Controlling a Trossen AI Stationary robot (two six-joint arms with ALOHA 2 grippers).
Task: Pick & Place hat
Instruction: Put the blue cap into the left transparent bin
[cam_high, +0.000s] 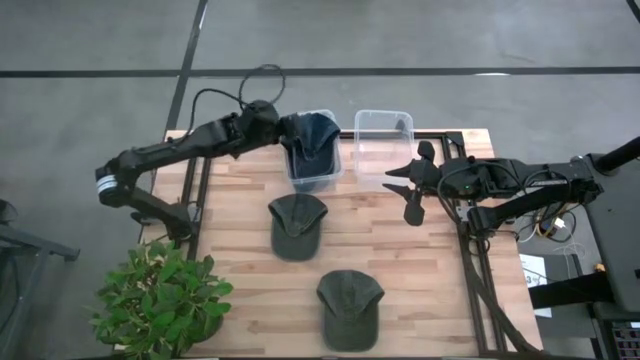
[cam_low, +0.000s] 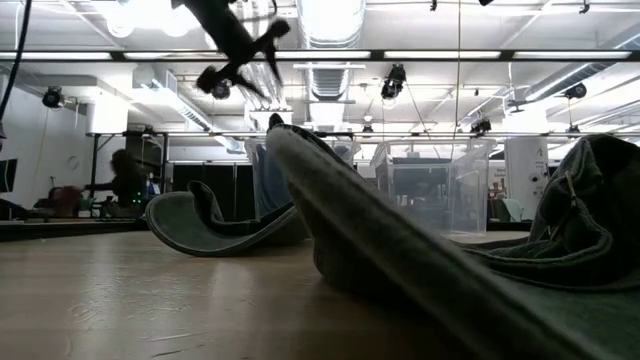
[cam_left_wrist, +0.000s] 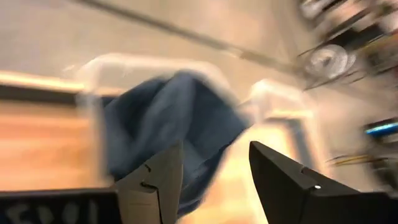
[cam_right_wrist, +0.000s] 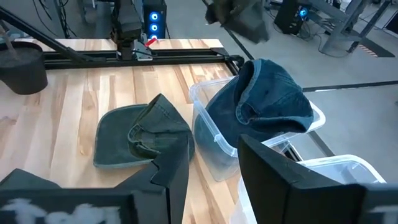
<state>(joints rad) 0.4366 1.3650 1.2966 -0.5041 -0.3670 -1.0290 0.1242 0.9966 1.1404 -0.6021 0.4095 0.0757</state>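
A blue denim hat (cam_high: 312, 148) sits in the left clear bin (cam_high: 322, 181) at the table's far side, its crown (cam_right_wrist: 267, 99) bulging above the rim. My left gripper (cam_high: 287, 130) hovers open above the left rim of that bin; in its wrist view the fingers (cam_left_wrist: 163, 180) stand apart with the blue hat (cam_left_wrist: 168, 124) beyond them, untouched. Two grey-green hats lie flat on the table, one at the middle (cam_high: 297, 225) and one near the front edge (cam_high: 350, 308). My right gripper (cam_high: 402, 190) waits open above the table's right side.
A second clear bin (cam_high: 383, 135) stands right of the first with nothing showing in it. A potted plant (cam_high: 160, 300) is at the near left corner. Dark frame rails (cam_high: 470, 260) run along the table's right side. Bare wood lies between the hats.
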